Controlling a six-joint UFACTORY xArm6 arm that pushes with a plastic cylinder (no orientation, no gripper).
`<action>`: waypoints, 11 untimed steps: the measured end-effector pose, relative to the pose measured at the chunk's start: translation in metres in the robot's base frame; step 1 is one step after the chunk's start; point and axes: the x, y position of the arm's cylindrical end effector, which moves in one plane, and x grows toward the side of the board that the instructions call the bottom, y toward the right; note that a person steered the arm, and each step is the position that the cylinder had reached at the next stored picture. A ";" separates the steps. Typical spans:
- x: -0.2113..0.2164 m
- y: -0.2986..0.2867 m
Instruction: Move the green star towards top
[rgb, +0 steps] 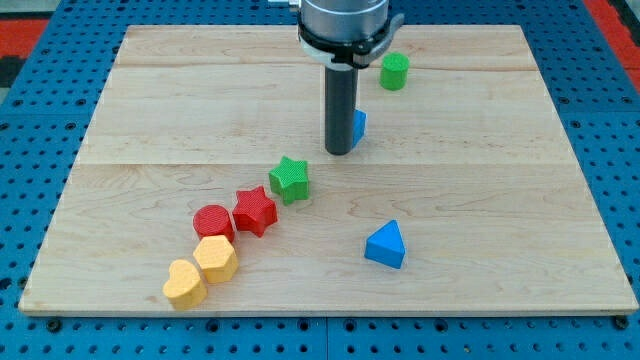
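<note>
The green star (289, 179) lies near the board's middle, a little left of centre. My tip (340, 151) stands on the board up and to the right of the star, a short gap away. The rod rises from it to the arm's head at the view's top. A red star (254, 211) lies just off the green star's lower left corner.
A red round block (213, 222), a yellow hexagon (216, 259) and a yellow heart (185, 284) trail down-left from the red star. A blue block (359, 125) is partly hidden behind the rod. A green cylinder (394, 71) is at upper right, a blue triangle (385, 245) at lower right.
</note>
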 end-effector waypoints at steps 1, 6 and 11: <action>-0.022 0.023; 0.047 -0.089; -0.082 -0.055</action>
